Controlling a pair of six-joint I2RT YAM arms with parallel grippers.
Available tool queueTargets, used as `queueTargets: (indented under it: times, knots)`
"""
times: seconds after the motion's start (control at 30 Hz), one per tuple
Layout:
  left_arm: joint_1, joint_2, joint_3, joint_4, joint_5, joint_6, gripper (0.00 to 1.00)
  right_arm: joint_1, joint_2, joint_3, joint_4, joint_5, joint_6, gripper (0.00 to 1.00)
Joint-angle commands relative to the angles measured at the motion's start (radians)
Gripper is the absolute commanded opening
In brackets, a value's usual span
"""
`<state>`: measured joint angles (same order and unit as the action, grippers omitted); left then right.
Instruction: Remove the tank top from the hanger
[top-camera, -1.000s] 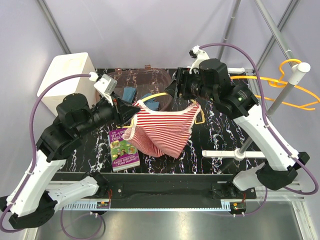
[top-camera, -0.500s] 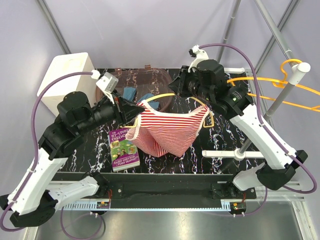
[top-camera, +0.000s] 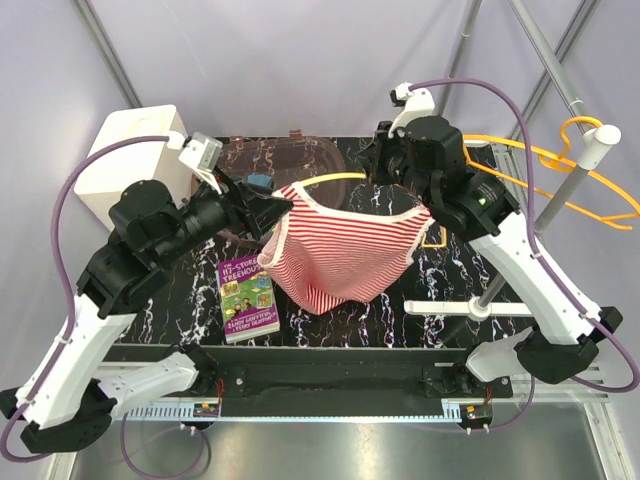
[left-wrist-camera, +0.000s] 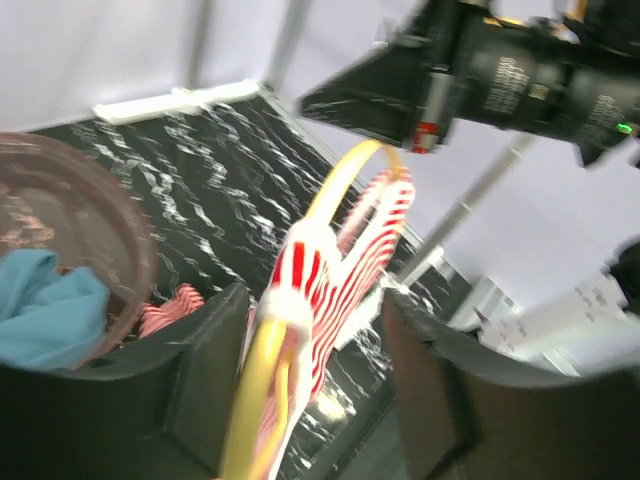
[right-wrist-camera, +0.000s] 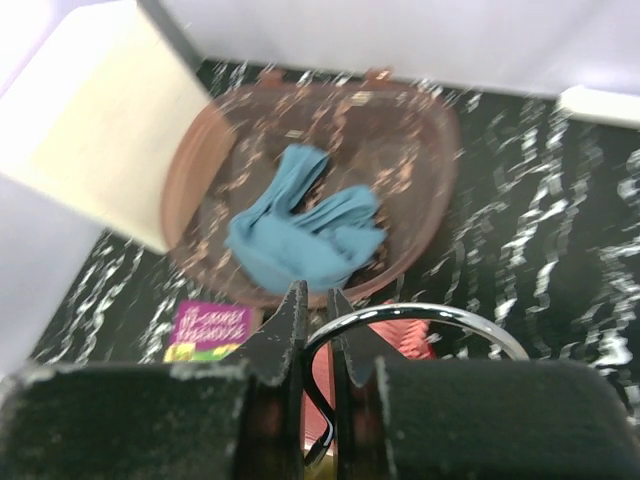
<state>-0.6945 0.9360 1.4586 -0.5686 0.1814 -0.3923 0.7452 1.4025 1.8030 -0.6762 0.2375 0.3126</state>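
Red-and-white striped tank top (top-camera: 345, 255) on its yellow hanger (top-camera: 335, 178) now hangs higher and nearer the basket (top-camera: 310, 145) than a second ago, its hem off the table (top-camera: 400, 320) in front of the basket. The left gripper (left-wrist-camera: 315, 340) has spread wide, one finger either side of the hanger's end and a strap, while the right gripper (right-wrist-camera: 316, 300) has pinched shut on the hanger's metal hook, by the basket's right rim.

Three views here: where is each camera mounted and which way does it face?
Top external: overhead behind the robot, facing down at the table; both arms show.
Left wrist: looks along the hanger toward the right arm; own fingers show.
Right wrist: looks down at the basket past its claw.
Shared: both wrist views show the basket.
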Motion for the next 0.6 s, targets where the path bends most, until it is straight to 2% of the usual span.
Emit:
queueTargets:
  times: [0.0,0.03,0.13,0.2,0.3,0.4,0.47,0.5,0.57]
  knots:
    - [-0.004,-0.066,0.031,0.042,-0.178,-0.033,0.65,0.0,-0.01,0.097,0.034,0.161,-0.067,0.0]
    - [-0.005,-0.078,0.031,0.038,-0.247,-0.033,0.66,0.0,0.003,0.12,0.024,0.174,-0.066,0.0]
    - [-0.005,-0.138,0.023,0.021,-0.334,-0.033,0.66,0.0,0.019,0.142,0.007,0.212,-0.064,0.0]
    - [-0.005,-0.175,-0.003,0.016,-0.352,-0.037,0.63,-0.001,0.03,0.156,-0.002,0.236,-0.06,0.0]
    - [-0.005,-0.183,-0.07,0.016,-0.314,-0.086,0.5,0.0,0.053,0.206,-0.043,0.249,-0.037,0.0]
    - [-0.005,-0.166,-0.165,0.036,-0.217,-0.138,0.44,0.0,0.072,0.239,-0.057,0.244,-0.032,0.0]
    - [-0.003,-0.141,-0.197,0.056,-0.188,-0.155,0.49,0.0,0.081,0.257,-0.071,0.235,-0.03,0.0]
    - [-0.005,-0.135,-0.219,0.064,-0.188,-0.154,0.55,0.0,0.084,0.266,-0.08,0.229,-0.024,0.0]
    - [-0.005,-0.111,-0.224,0.072,-0.154,-0.148,0.58,0.0,0.093,0.286,-0.094,0.22,-0.017,0.0]
